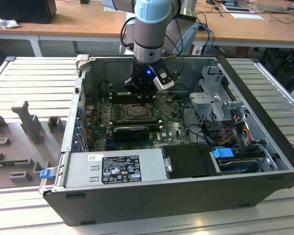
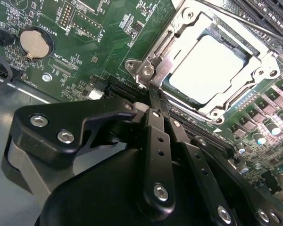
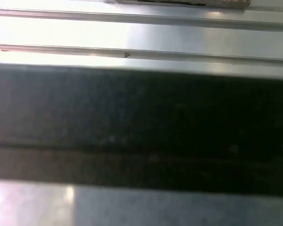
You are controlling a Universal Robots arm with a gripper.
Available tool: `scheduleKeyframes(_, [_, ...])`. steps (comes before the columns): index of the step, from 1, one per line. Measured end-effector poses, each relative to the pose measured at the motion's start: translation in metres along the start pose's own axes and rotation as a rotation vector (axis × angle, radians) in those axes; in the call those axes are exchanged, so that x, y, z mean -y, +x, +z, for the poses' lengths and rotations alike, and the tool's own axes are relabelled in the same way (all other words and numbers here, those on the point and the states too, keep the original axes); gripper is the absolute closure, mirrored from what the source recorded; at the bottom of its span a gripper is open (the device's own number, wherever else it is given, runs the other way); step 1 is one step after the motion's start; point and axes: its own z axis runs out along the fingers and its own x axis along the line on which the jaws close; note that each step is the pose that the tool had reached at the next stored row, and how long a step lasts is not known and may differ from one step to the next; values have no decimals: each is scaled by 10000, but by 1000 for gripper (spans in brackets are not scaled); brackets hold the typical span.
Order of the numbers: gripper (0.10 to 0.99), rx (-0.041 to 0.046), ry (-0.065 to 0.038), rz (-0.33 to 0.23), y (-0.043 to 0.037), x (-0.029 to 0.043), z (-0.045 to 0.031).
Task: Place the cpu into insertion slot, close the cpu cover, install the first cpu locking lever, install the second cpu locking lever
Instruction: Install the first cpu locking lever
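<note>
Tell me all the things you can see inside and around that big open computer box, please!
computer case: one, black, lying open on the slatted metal table.
motherboard: one, green, on the case floor.
cpu: one, pale silver, seated in the insertion slot.
cpu cover: one, silver metal frame, lying down around the cpu.
coin battery: one, silver, on the motherboard.
power supply box: one, grey, along the case's near wall.
blue clips: two, one by the drive bay, one at the case's outer corner on the exterior view's left.
wooden desks: brown, behind.
gripper: one, black, fingers together, tips at the socket's edge.
robot arm: one, pale blue and grey, above the case.
</note>
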Motion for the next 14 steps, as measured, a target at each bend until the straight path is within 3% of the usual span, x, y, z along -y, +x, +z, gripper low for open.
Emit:
scheduleKeyframes(5, [980, 6, -57, 0, -1, -4, -29])
scheduleKeyframes(10, [980, 4, -53, 1, 0, -17, -169])
scheduleKeyframes(14, [980, 3, -53, 1, 2, 24, -177])
